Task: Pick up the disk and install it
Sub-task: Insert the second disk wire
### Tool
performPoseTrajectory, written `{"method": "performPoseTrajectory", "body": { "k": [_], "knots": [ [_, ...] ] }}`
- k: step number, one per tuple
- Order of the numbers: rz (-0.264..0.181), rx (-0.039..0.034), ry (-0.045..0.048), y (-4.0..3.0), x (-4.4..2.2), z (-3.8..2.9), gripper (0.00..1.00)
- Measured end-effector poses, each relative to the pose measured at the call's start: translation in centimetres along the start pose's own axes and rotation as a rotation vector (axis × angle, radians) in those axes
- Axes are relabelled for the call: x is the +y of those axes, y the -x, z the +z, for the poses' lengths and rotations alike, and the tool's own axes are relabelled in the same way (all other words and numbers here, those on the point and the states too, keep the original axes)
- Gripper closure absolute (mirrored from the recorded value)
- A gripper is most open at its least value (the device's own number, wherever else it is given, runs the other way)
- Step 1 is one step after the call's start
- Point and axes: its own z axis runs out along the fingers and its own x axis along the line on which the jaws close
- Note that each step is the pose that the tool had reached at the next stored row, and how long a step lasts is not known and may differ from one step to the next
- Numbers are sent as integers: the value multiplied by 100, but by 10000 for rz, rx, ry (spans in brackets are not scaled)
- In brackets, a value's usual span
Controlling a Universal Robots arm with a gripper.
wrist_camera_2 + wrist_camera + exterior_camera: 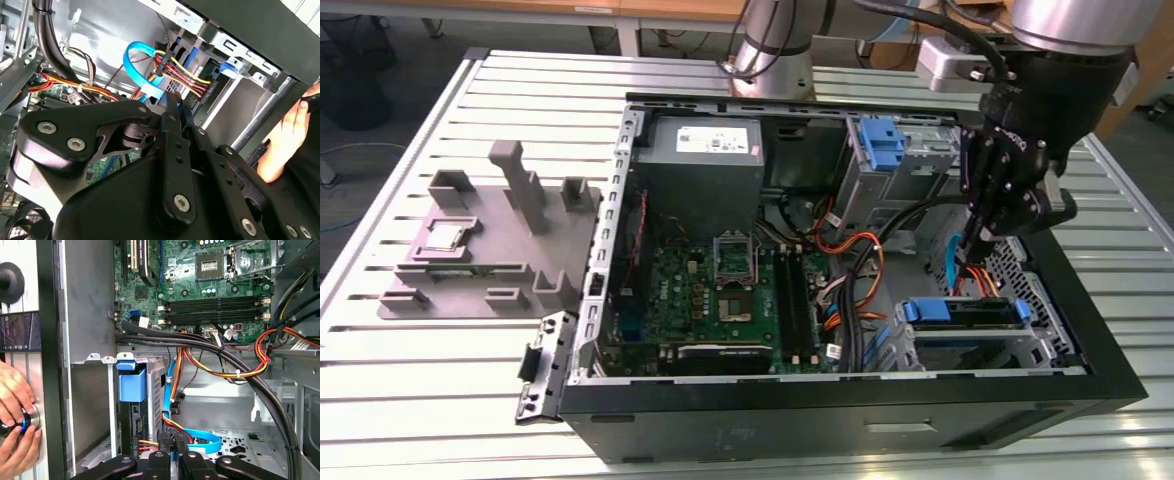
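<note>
Sitting in the bay, the flat silver disk with blue plastic rails (963,312) looks rigid, heavy; the black gripper (983,243) hangs over the cables, its fingers closed on some of them.

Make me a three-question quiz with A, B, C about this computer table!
1. Where is the silver chip?
A) on the grey stand
B) on the floor
C) on a shelf

2. What colour is the flat looped cable?
A) white
B) blue
C) green

3. The case is:
A) shut
B) tipped over
C) open

Answers:
1 A: the chip sits on the stand, at the exterior view's left of the case.
2 B: it is bright blue in both wrist views.
3 C: the green board shows inside.
</note>
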Motion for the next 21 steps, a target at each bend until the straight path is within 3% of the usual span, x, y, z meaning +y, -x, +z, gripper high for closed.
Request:
{"method": "performPoseTrajectory", "body": {
  "k": [3, 4, 8, 11, 21],
  "knots": [
    [29, -242, -57, -23, 15, 11, 84],
    [42, -394, -77, -45, 20, 20, 84],
    [74, -623, -153, -141, 33, 50, 84],
    [87, -689, -197, -188, 49, 66, 84],
    [90, -744, -282, -299, 130, 116, 84]
  ]
}}
